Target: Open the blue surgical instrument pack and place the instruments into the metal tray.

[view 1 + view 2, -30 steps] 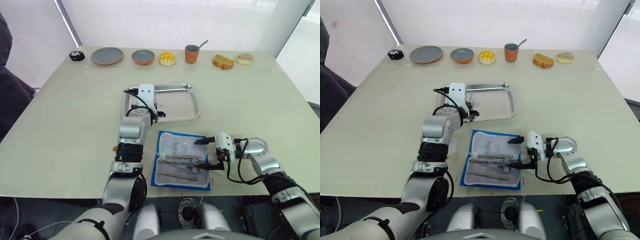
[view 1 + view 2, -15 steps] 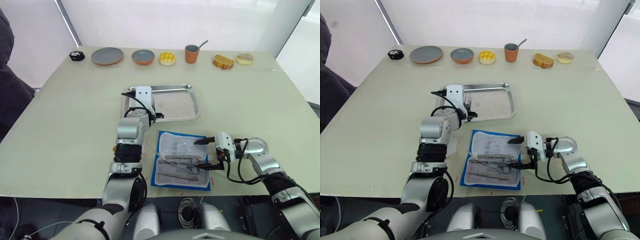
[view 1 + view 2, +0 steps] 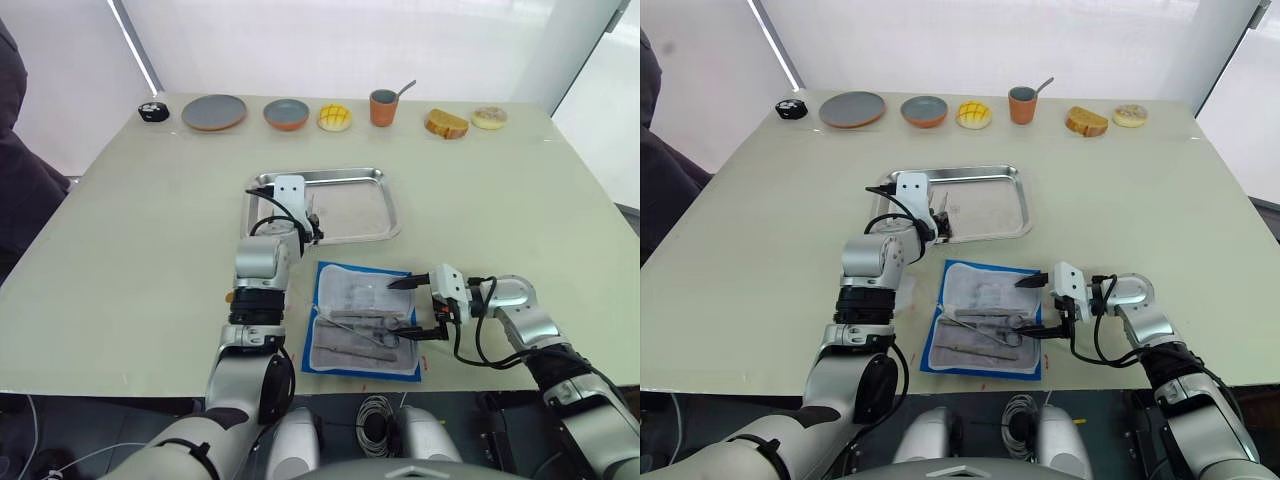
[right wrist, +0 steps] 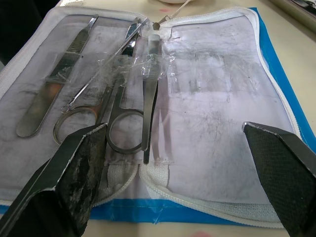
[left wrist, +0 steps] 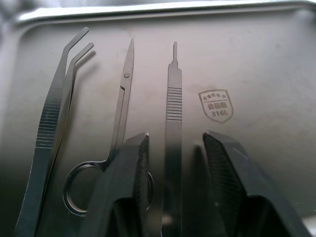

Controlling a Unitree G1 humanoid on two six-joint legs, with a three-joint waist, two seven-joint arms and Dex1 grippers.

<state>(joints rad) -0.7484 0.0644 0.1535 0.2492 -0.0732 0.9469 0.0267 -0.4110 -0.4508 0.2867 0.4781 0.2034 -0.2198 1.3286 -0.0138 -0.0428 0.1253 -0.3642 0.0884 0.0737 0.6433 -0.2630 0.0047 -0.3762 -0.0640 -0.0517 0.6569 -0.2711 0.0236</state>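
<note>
Right gripper hangs wide open at the near right edge of the pack, one black finger on each side of the wrist view and nothing between them. Straight ahead of it, toward nine o'clock in the head views, the pack lies unzipped and flat, white inner face up, blue border showing round it. The instruments left in it sit on the half nearer my body: a flat handle, ring-handled scissors and tweezers, side by side under clear plastic straps. Their long axes run roughly along the gripper's reach, ring ends and tweezer tips nearest the fingers.

Left gripper is over in the tray, at about eleven o'clock from the pack. Its fingers stand slightly apart on either side of a scalpel handle lying flat on the steel; not pinching it, as far as I can tell. Scissors and bent tweezers lie parallel beside it.

For the pack's remaining tools, the right arm looks the nearer one.
</note>
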